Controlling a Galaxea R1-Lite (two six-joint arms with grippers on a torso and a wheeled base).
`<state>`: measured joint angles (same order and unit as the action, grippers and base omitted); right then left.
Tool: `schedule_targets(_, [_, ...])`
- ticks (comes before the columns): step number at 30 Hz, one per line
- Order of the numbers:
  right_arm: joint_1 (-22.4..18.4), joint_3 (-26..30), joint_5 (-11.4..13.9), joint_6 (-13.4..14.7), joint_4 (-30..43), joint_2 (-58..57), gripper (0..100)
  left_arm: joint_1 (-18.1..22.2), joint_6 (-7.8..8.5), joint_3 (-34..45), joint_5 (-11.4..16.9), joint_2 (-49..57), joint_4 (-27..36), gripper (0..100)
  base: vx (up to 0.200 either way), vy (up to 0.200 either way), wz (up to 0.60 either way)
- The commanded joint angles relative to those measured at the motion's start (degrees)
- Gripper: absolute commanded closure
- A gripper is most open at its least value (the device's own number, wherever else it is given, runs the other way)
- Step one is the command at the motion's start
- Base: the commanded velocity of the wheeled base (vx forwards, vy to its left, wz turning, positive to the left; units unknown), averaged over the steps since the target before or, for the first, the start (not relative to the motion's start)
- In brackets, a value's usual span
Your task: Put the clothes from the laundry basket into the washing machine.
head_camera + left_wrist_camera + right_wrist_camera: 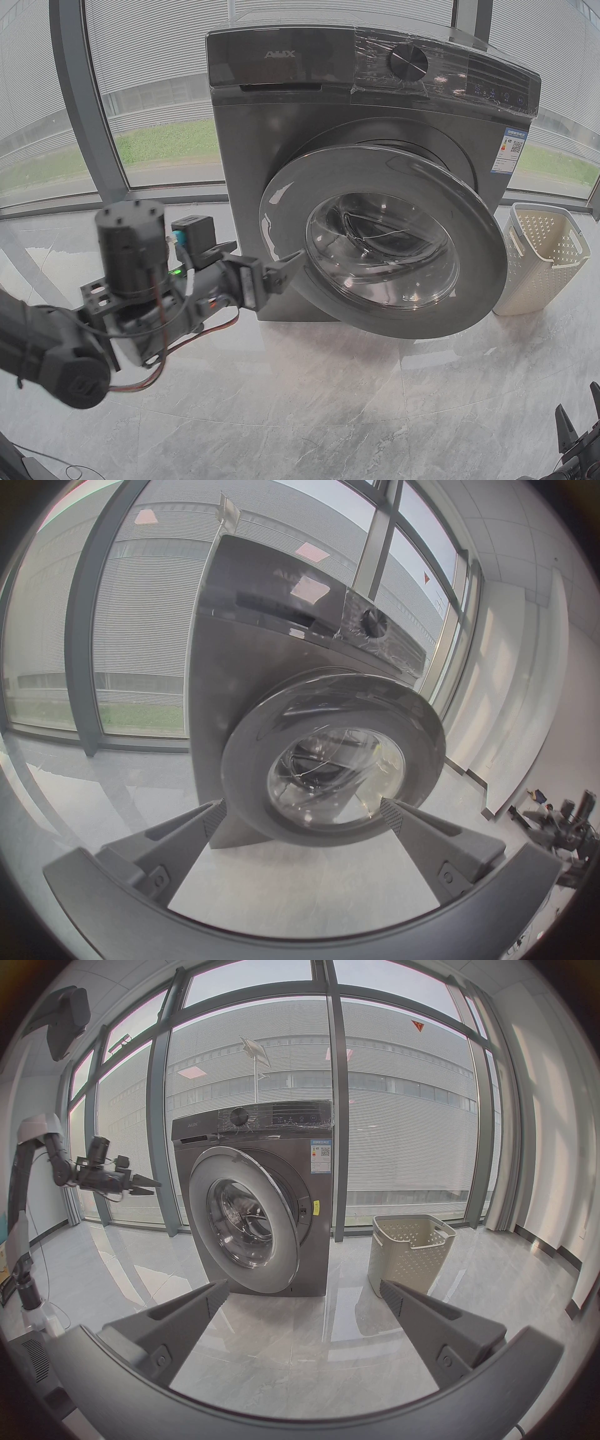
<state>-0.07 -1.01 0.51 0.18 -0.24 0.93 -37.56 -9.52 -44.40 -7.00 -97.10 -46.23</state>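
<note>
Laundry basket (545, 262) right of washing machine (256, 156); door (375, 178) swung out front.

Office-like hall: tall windows (406, 1116), marble floor (312, 406).

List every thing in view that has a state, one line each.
washing machine door: swung open.
laundry basket: upright, no clothes showing above its rim.
left gripper: open, holding nothing, close to the door's edge.
right gripper: open, holding nothing, set back from the door.
</note>
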Motion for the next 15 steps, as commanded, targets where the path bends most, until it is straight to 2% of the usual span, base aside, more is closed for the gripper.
schedule_targets(1, [0.07, 1.01, 0.02, -0.01, -0.02, -0.93, 0, 1.26, 4.25, 25.59, 0.41, 34.7, 4.48, 0, 0.0, 0.0, 0.0])
schedule_targets(4, [-0.01, 1.01, 0.02, -0.01, -0.02, -0.93, 0, 2.05, 5.65, 31.04, -0.39, 41.81, 7.82, 0, 0.0, 0.0, 0.0])
schedule_targets(7, [-0.01, 1.01, 0.02, -0.01, -0.02, -0.93, 0, 4.95, 6.71, 33.68, -0.65, 45.77, 9.4, 0, 0.0, 0.0, 0.0])
schedule_targets(8, [-0.19, 1.01, 0.1, -0.18, 0.07, -0.93, 0, 8.73, 7.76, 34.99, -0.65, 48.23, 10.1, 0, 0.0, 0.0, 0.0])
schedule_targets(15, [-0.19, 1.01, 0.28, -0.71, -0.02, -0.93, 0, 22.88, 11.37, 43.08, 0.14, 64.05, 15.73, 0, 0.0, 0.0, 0.0])
